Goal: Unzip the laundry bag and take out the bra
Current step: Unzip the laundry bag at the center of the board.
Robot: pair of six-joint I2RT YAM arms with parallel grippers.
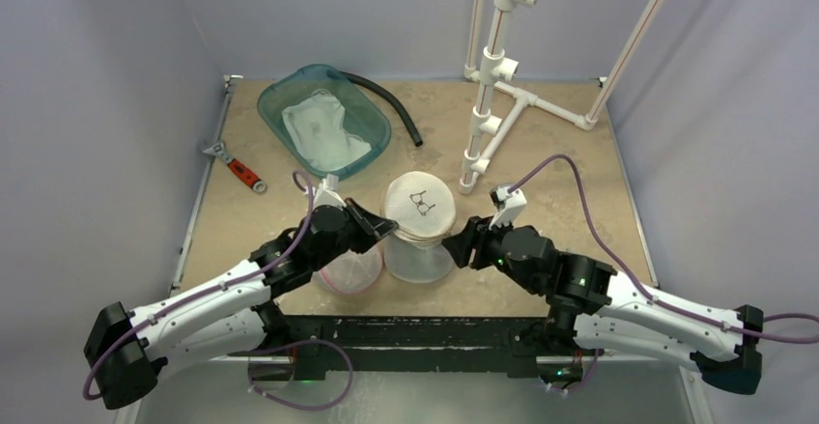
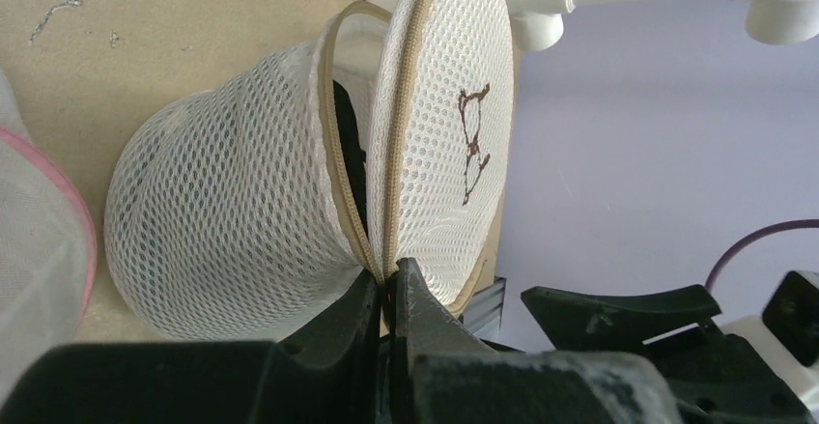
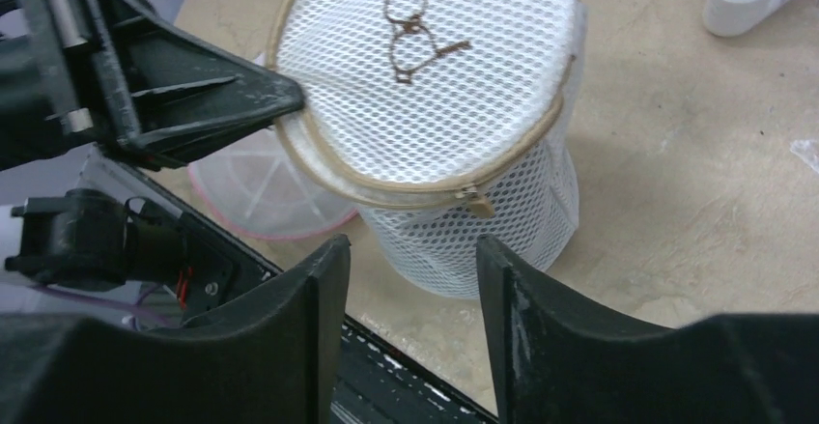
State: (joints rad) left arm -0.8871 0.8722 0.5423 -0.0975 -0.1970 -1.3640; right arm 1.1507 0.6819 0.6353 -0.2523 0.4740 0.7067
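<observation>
Left end effector (image 2: 390,284) pinches the rim of the mesh laundry bag (image 2: 222,221); right end effector (image 3: 410,250) gapes wide near the zipper pull (image 3: 477,202).

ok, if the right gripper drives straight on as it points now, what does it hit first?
Likely the mesh laundry bag, about at its zipper pull, which sits in line with the open right gripper; depth unclear.

We see smooth white shells on the long links of the left arm (image 1: 208,298) and the right arm (image 1: 666,313), with bulky black housings at every joint. A thin purple left cable (image 1: 311,213) loops along one arm, and a matching right cable (image 1: 558,156) along the other. The left claw (image 2: 389,289) and the right claw (image 3: 410,250) are matte black, with tapering wedge-shaped fingers scuffed dusty grey.
</observation>
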